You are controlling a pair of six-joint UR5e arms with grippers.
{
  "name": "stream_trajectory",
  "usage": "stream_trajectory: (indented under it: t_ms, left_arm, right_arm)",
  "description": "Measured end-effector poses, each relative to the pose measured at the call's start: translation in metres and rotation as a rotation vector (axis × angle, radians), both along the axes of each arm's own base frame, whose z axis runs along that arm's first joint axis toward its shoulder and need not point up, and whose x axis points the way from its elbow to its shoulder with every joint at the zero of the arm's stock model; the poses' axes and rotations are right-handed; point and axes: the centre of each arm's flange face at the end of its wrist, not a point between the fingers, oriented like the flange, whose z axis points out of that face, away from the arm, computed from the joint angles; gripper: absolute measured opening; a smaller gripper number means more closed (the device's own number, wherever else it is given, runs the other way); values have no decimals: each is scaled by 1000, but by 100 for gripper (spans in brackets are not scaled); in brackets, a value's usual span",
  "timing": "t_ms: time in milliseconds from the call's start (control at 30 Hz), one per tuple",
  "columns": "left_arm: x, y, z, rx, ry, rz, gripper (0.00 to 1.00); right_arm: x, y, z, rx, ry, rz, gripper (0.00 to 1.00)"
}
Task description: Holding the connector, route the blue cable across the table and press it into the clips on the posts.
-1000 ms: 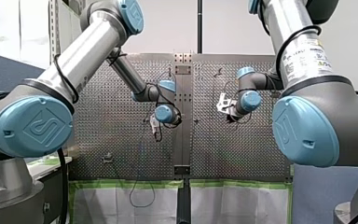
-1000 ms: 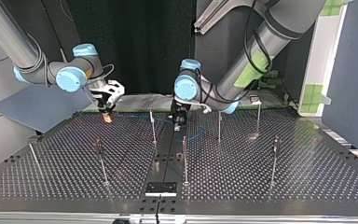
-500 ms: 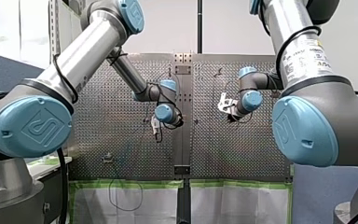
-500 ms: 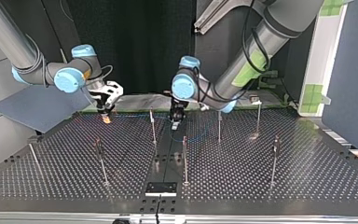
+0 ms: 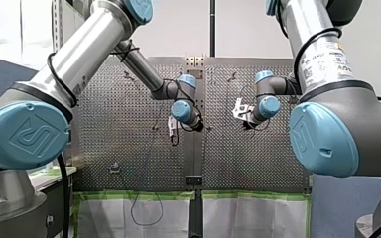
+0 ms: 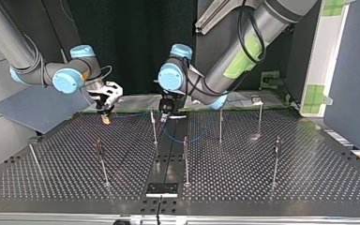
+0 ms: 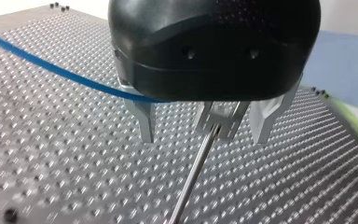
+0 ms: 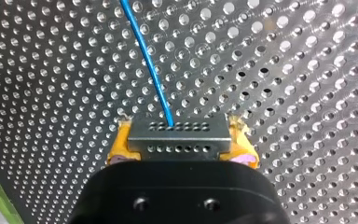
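Two grippers in play: our right gripper [image 8: 181,142] has yellow pads [image 8: 119,145] clamped on connector [image 8: 178,135], just above table [image 6: 262,187] near its arm-side edge, top view's left. From connector, cable [image 8: 149,65] runs off across table. Our left gripper [image 7: 205,127] spread wide, fingers [image 7: 142,122] straddling clip [image 7: 220,120] atop post [image 7: 191,177] midway along same edge, cable passing beside one finger.

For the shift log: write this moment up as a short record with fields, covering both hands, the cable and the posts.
Right hand: shut on the connector, with yellow pads on either side of it.
Left hand: open, with metal fingers on either side of the clip on top of a post.
Blue cable: leaves the connector, crosses the perforated table and passes the base of the left hand's fingers.
Cable in clip: cannot tell.
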Motion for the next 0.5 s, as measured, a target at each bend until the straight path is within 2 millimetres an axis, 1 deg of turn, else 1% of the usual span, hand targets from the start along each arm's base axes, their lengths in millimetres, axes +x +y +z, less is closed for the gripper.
stream_trajectory:
  t_ms: [167,333,500]
  left_arm:
    - [-28,-18,-2,41,35,-3,100]
    - [-52,-33,-2,73,62,-13,100]
    - [-71,-48,2,68,59,-22,100]
  right_arm:
    - [-5,-3,0,1,0,-7,0]
    - [-9,-5,3,-3,-1,-14,0]
    - [-12,-6,15,-18,-10,-21,0]
